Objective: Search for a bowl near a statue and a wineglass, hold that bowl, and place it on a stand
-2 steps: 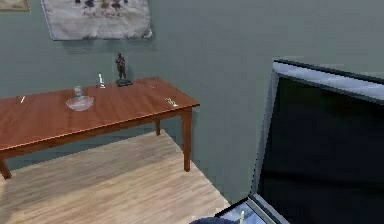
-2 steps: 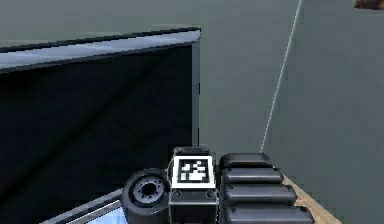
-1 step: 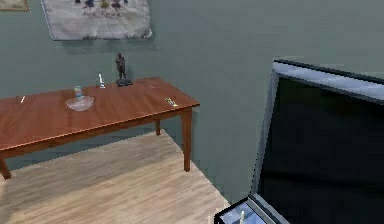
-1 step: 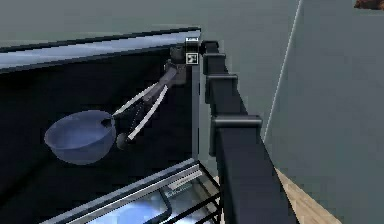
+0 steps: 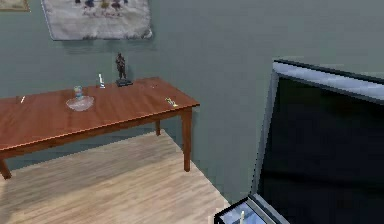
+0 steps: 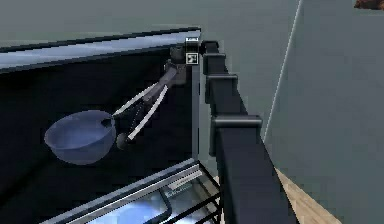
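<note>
In the arm side view a blue bowl (image 6: 80, 137) hangs at the far end of my gripper (image 6: 122, 130), clear of any surface, so the gripper holds it. Behind the bowl is a black television screen (image 6: 60, 90). Below it lies the grey top of a stand (image 6: 150, 195), whose corner shows again at the forward view's bottom (image 5: 245, 212). The dark arm (image 6: 240, 150) rises from the bottom edge. On the wooden table (image 5: 110, 115) in the forward view stand a small dark statue (image 5: 121, 68), a tiny glass-like thing (image 5: 100, 79) and a clear dish (image 5: 80, 101).
The television (image 5: 325, 150) takes up the forward view's right side. A cloth hanging (image 5: 97, 18) is on the grey wall above the table. Light wooden floor (image 5: 120, 185) lies between the table and the stand. A grey wall (image 6: 330, 110) is at the arm side view's right.
</note>
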